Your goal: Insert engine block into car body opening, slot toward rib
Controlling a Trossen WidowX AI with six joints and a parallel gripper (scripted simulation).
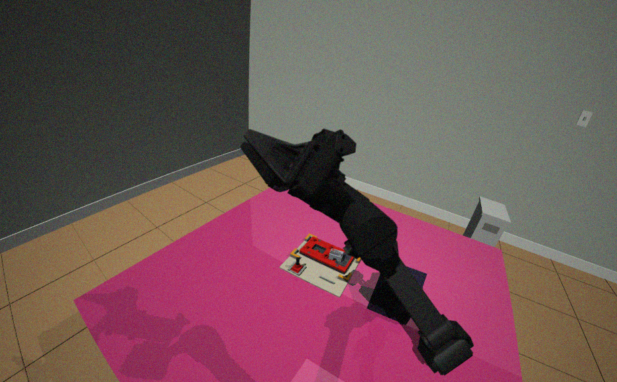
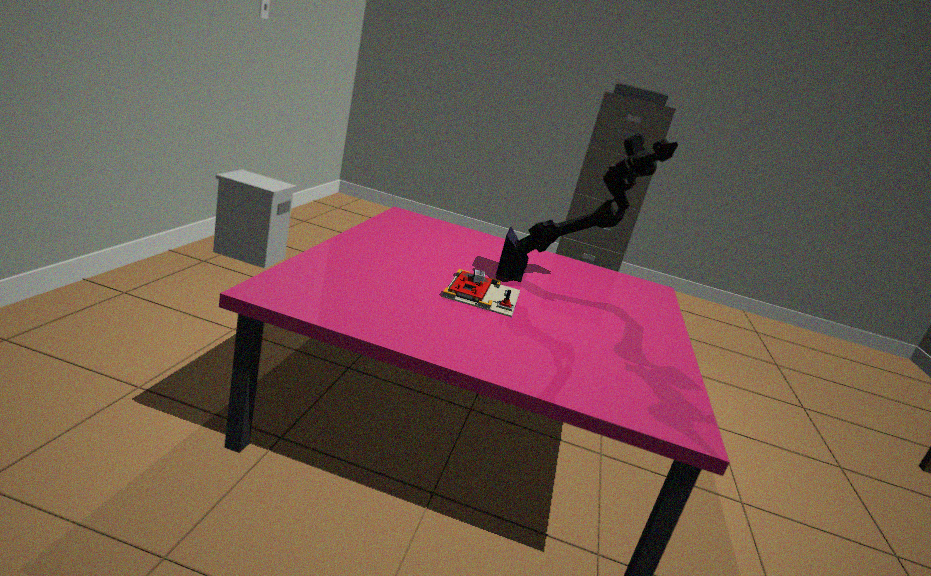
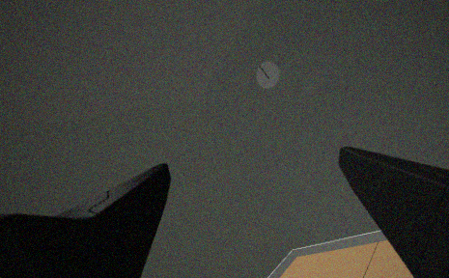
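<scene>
The red car body [image 1: 310,247] [image 2: 463,292] lies flat on the cream board [image 1: 336,288] [image 2: 509,311], between yellow corner pieces. The grey engine block [image 1: 335,254] [image 2: 480,273] sits at the car body's opening, near the end closer to the arm's base, and stands up above the red top. Whether it is fully down, and which way its slot faces, is too small to tell. My gripper [image 3: 252,163] is open and empty. It is raised high in the air, well away from the engine block and the car body, and points toward a dark wall.
A small red piece with a black lever [image 1: 297,266] [image 2: 506,299] stands on the board beside the car body. The arm's dark base plate [image 1: 417,276] is close to the board on the pink table [image 1: 196,266] [image 2: 382,315]. A grey cabinet [image 2: 246,218] stands on the floor beyond the table.
</scene>
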